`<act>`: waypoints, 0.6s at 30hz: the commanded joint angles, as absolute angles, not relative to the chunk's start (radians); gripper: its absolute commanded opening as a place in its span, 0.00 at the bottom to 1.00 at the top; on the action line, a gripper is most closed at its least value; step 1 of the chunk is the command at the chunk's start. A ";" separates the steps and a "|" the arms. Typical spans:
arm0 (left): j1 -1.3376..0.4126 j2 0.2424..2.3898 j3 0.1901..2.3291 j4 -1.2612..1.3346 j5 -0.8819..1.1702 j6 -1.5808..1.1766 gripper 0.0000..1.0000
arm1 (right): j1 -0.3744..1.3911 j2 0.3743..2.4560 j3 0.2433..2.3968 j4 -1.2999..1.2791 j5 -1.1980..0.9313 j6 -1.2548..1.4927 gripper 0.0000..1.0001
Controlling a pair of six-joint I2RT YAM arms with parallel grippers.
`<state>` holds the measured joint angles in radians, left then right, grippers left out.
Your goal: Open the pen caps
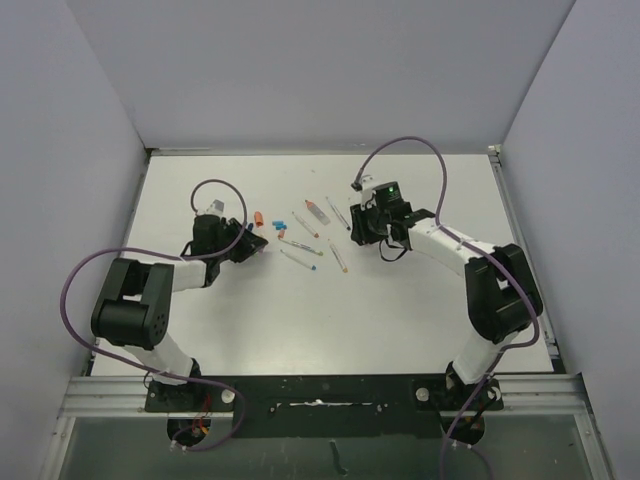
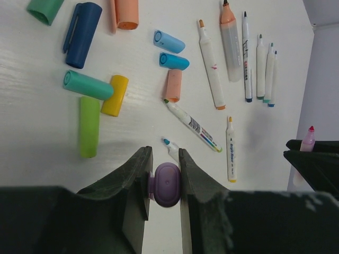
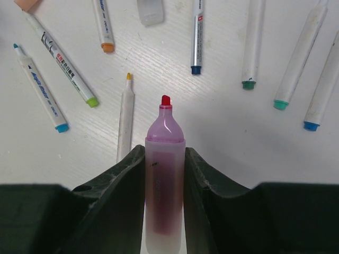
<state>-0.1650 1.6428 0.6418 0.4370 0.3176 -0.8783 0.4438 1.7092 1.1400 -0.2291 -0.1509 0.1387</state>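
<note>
A purple cap [image 2: 167,185] is clamped between the fingers of the left gripper [image 2: 165,161], off any pen. A pink marker [image 3: 164,159], its red tip bare, is pinched by the right gripper [image 3: 164,152]. Just past the left gripper, toward the table's middle, loose caps are scattered: a green cap [image 2: 89,126], a yellow cap [image 2: 115,95] touching a teal cap [image 2: 87,84], a navy cap [image 2: 82,33], an orange cap [image 2: 126,13] and two blue caps [image 2: 169,41]. Uncapped pens [image 2: 212,63] are strewn between the two grippers, and one pen [image 2: 170,148] lies just before the left fingertips. The table [image 1: 400,310] is white and is enclosed left, right and far by grey walls [image 1: 320,70].
</note>
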 commanded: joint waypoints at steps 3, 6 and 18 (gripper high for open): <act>-0.172 1.692 0.646 0.479 0.329 -0.859 0.13 | 0.432 1.738 1.170 -0.162 -0.179 0.139 0.00; -0.172 1.705 0.642 0.480 0.331 -0.859 0.14 | 0.430 1.751 1.166 -0.155 -0.184 0.142 0.00; -0.166 1.698 0.640 0.458 0.340 -0.859 0.37 | 0.429 1.795 1.161 -0.138 -0.218 0.151 0.00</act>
<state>-0.1650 1.7042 0.6346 0.4366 0.3248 -0.8753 0.4370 1.7805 1.1404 -0.1974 -0.1898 0.1421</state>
